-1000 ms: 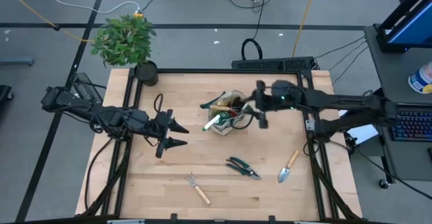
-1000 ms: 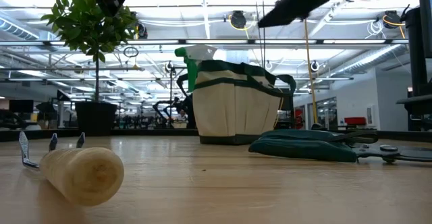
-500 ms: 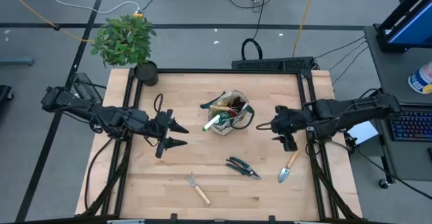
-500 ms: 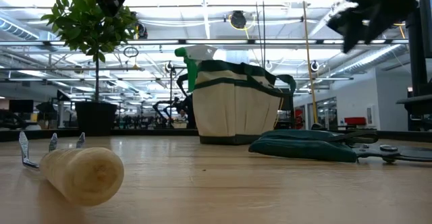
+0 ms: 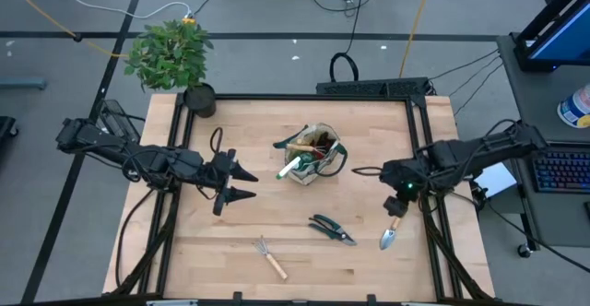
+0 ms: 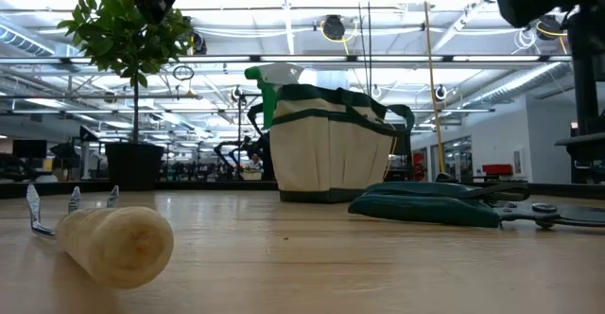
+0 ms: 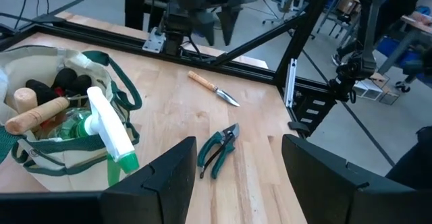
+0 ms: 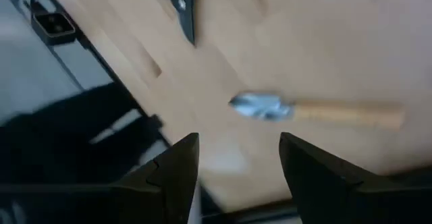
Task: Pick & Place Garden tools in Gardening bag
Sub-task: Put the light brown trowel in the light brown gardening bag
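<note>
Table (image 5: 240, 126) carries the whole layout, and the task stands partly done. Gardening bag (image 5: 313, 157), mid-table toward the far edge, already holds several tools: green-white sprayer (image 7: 111, 131) poking out over the rim, a wooden handle (image 7: 37, 114), dark glove-like shapes deeper in, details unclear. Three tools remain loose on the boards at the near side: pruning shears (image 5: 331, 229) about centre, small rake (image 5: 270, 256) to their left near the front edge, trowel (image 5: 394, 229) to their right, close to the table's right frame. Judged progress: past halfway, three picks to go. Potted plant (image 5: 172, 57) sits at the far left corner, not part of the job. Right gripper (image 5: 397, 194) hangs above the trowel's handle end; in its wrist view the fingers are spread wide with the trowel lying between them below, nothing gripped or touched. Likely next pick: the trowel. Left gripper (image 5: 241, 182) waits left of the bag, fingers splayed apart, empty.
</note>
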Controlling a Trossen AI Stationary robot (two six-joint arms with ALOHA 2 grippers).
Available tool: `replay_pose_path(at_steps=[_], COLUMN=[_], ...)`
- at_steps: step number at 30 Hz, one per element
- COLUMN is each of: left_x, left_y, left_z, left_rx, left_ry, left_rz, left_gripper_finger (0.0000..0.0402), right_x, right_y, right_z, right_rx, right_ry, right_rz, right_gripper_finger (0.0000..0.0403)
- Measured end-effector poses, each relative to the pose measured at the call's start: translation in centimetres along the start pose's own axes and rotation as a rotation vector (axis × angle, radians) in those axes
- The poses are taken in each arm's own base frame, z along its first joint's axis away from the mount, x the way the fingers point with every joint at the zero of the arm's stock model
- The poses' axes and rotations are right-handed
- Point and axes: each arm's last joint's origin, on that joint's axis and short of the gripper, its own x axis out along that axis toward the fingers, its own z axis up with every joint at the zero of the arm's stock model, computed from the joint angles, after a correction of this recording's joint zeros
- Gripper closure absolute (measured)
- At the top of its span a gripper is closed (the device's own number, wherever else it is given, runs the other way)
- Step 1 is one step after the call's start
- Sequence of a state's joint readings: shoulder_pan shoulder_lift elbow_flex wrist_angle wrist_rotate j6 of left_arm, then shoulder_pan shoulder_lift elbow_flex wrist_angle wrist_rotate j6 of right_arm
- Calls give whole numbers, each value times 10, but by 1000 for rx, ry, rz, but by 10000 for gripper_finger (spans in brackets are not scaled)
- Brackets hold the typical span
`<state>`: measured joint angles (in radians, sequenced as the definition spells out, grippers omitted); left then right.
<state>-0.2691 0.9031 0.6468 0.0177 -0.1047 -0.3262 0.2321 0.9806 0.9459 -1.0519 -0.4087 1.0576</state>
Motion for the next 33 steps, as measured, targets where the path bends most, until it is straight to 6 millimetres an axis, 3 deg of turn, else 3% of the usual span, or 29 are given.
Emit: replay_pose_path(at_steps=[9, 21, 33], left_x=[0, 0, 0], left_y=[0, 1, 1], left_z=[0, -2, -2], left_rx=[59, 90, 165], left_ry=[0, 22, 22], left_rz=[0, 5, 4], left_gripper_finger=[176, 176, 176], right_x=[6, 11, 56], right_y=[6, -5, -26], right_z=[-15, -32, -32], right_rx=[328, 834, 1062], right_ry=[58, -76, -126], right_rz=[-28, -234, -266], right_gripper_finger=[203, 203, 201])
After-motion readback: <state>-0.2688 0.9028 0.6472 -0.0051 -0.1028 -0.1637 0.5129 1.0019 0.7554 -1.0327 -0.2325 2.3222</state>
